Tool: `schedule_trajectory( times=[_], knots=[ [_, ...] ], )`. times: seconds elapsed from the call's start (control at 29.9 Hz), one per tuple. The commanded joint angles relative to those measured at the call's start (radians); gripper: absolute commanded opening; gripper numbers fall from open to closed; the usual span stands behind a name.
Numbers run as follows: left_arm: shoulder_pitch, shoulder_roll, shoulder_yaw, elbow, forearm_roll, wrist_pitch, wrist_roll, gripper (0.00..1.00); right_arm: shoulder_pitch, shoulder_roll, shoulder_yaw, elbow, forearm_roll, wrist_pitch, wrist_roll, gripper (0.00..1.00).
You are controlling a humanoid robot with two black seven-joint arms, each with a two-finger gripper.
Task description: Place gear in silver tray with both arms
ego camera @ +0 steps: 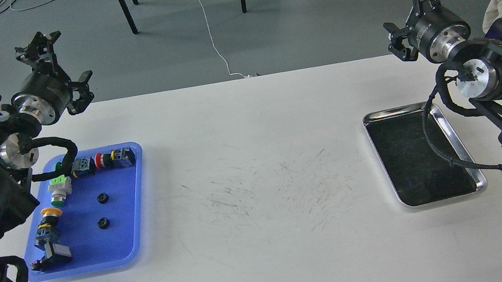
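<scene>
Nothing of the task looks done so far. The silver tray (421, 155) lies near the right edge of the tabletop (256, 171), and its dark floor shows no part in it; only a black cable from the right arm crosses above its right rim.

The gears are at the other end. Two small black gears sit on the floor of the blue tray (133, 218), which lies near the left edge of the tabletop: one gear (102, 198) about mid-tray, the other gear (102, 222) just nearer the front edge. They lie apart from each other and from the push buttons and switches (80, 168) crowded along the blue tray's back and left sides.

The left gripper (58, 74) hangs above the back left corner of the tabletop, over the table's rear edge, its fingers spread wide and holding nothing. The right gripper (409, 12) hangs beyond the back right corner, likewise splayed and empty, well apart from the silver tray.

So the whole job appears to remain: a gear has to be picked from the blue tray, carried across the bare middle of the tabletop, probably passed from the left arm to the right, and set down in the silver tray.
</scene>
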Motion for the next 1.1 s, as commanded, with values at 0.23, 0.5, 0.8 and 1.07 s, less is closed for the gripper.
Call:
schedule_trajectory(
  times=[0.23,0.5,0.8,1.07],
  knots=[
    [0.0,-0.033,-0.004,-0.042,-0.01,0.0,0.096,0.99,-0.014,-0.002,0.0,0.003,-0.003,0.0,0.0,0.99],
    [0.001,0.006,0.052,-0.165,0.035,0.0,0.096,0.99,-0.02,0.001,0.0,0.005,-0.005,0.002,0.006,0.99],
    [0.013,0.148,0.091,-0.339,0.091,0.0,0.088,0.99,-0.018,-0.01,-0.012,0.006,-0.005,0.005,0.008,0.99],
    [0.07,0.397,0.135,-0.643,0.214,0.0,0.085,0.99,-0.018,0.001,-0.012,0.008,-0.005,0.005,0.008,0.99]
  ],
)
